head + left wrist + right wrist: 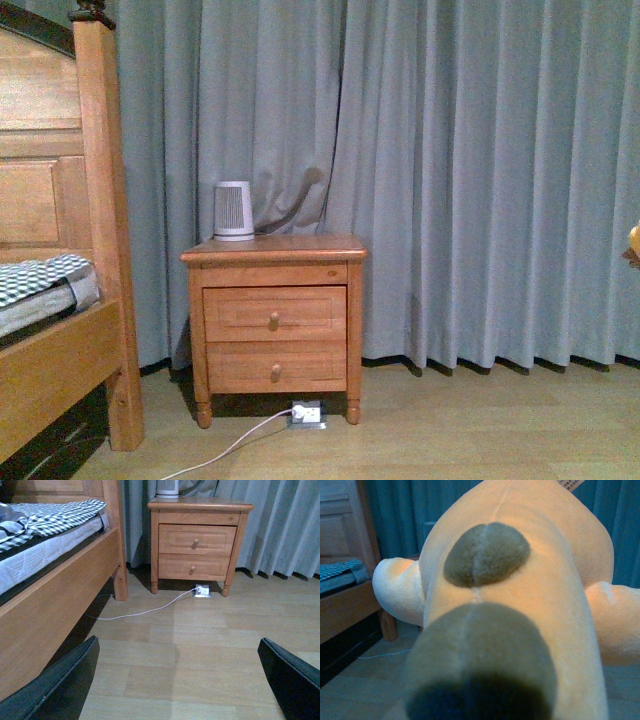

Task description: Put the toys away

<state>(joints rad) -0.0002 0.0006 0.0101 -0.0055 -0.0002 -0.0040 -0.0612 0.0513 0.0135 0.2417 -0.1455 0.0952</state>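
The orange-yellow plush toy (545,580) fills the right wrist view, with grey-brown patches and stubby limbs to each side. My right gripper is shut on it; the fingers are hidden behind the plush. A sliver of the plush toy (634,240) shows at the right edge of the front view, held in the air. My left gripper (182,680) is open and empty above the wood floor, with a black finger (60,685) at each lower corner of the left wrist view.
A wooden nightstand (275,315) with two drawers stands against grey curtains (480,170), a small white heater (234,211) on top. A wooden bed (60,300) stands to the left. A white cable and power strip (308,413) lie on the floor under the nightstand.
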